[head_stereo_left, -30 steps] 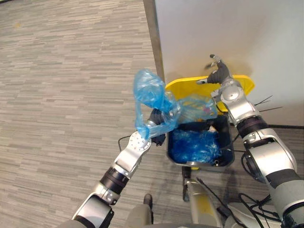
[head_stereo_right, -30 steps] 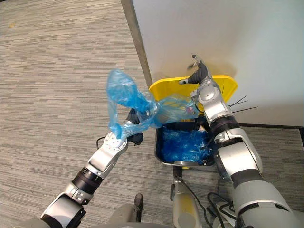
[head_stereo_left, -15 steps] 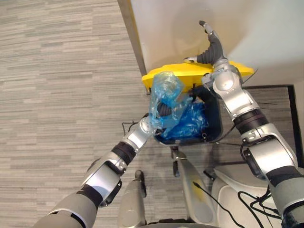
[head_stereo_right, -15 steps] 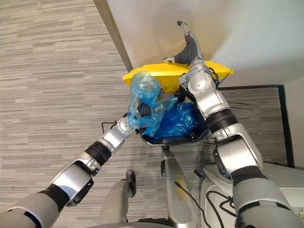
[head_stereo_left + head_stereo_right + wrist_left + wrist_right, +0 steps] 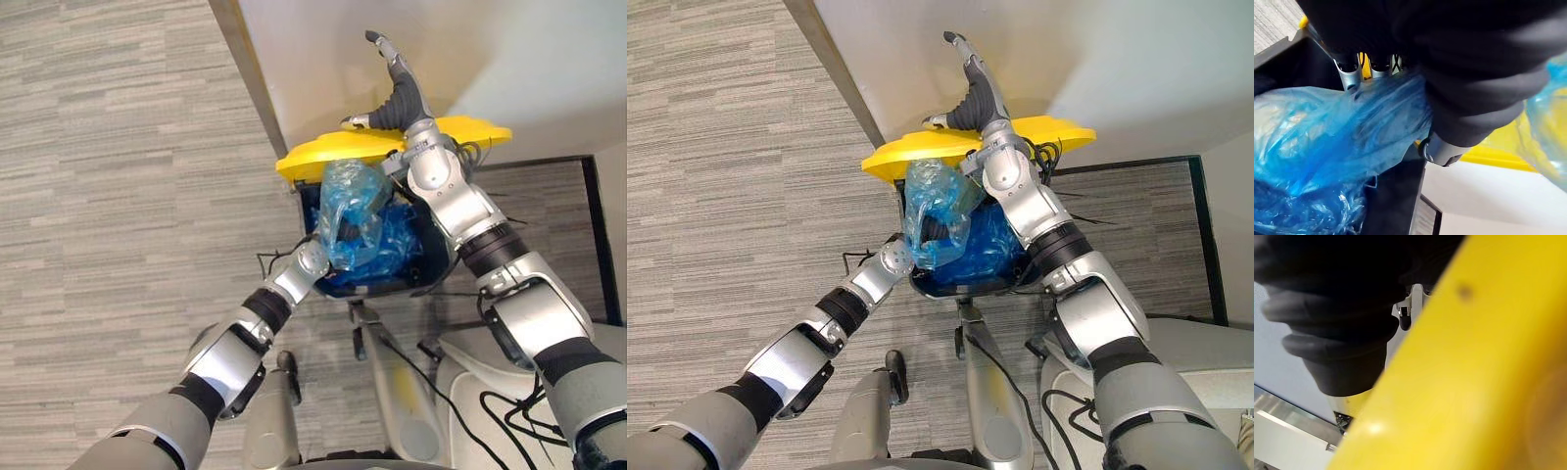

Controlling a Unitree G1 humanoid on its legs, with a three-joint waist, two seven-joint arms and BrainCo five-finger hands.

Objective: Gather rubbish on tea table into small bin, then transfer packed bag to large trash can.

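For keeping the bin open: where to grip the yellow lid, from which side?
Probably its raised free edge, from the front right by the right hand: the yellow lid stands before the wall, and the left hand holds the blue bag over the opening's left.

Grey striped carpet [image 5: 98, 147] — pale wall [image 5: 323, 49]; dark skirting [image 5: 247, 69]

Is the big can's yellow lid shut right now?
No, the yellow lid is tipped up against the right hand, leaving the trash can open.
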